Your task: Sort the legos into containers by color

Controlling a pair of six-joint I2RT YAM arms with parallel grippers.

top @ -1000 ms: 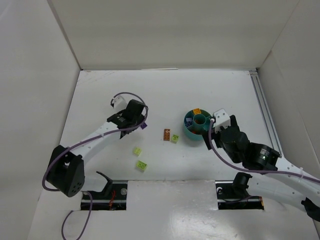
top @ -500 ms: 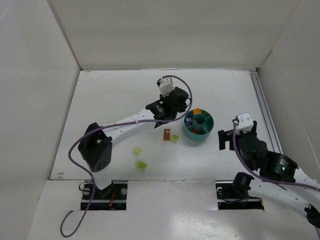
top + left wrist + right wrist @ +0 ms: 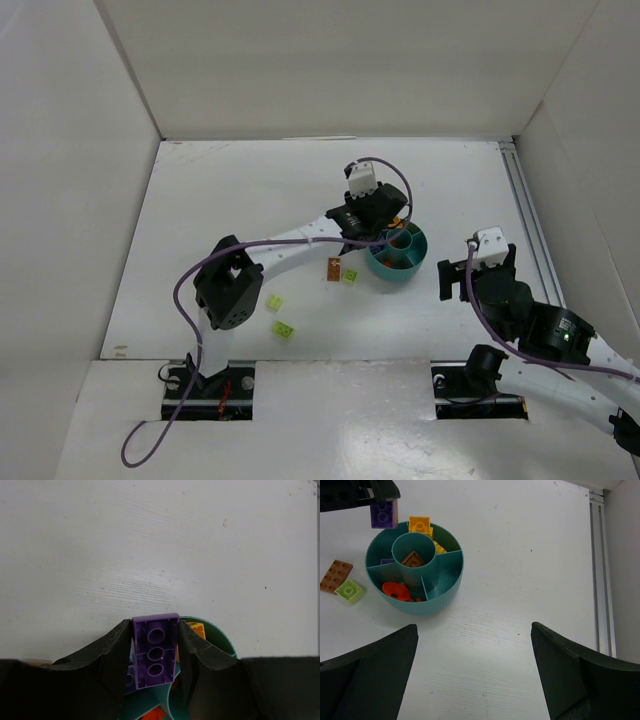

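The teal bowl (image 3: 398,274) stands right of the table's middle. My left gripper (image 3: 384,233) is shut on a purple brick (image 3: 155,650) and holds it above the bowl's far-left rim (image 3: 218,634); the brick also shows in the right wrist view (image 3: 383,514). The bowl (image 3: 427,605) holds a yellow brick (image 3: 419,525), orange pieces (image 3: 396,591), a brown brick in the centre cup (image 3: 413,559) and a purple piece (image 3: 387,561). My right gripper (image 3: 474,627) is open and empty, on the near right of the bowl (image 3: 455,270).
A brown brick (image 3: 333,269) and a lime brick (image 3: 350,275) lie just left of the bowl. Two more lime bricks (image 3: 274,302) (image 3: 284,329) lie nearer the front. White walls enclose the table; a rail (image 3: 525,215) runs along the right edge.
My left arm swung right from the table's left-middle to above the bowl, carrying the purple brick. My right arm drew back from the bowl to the right.
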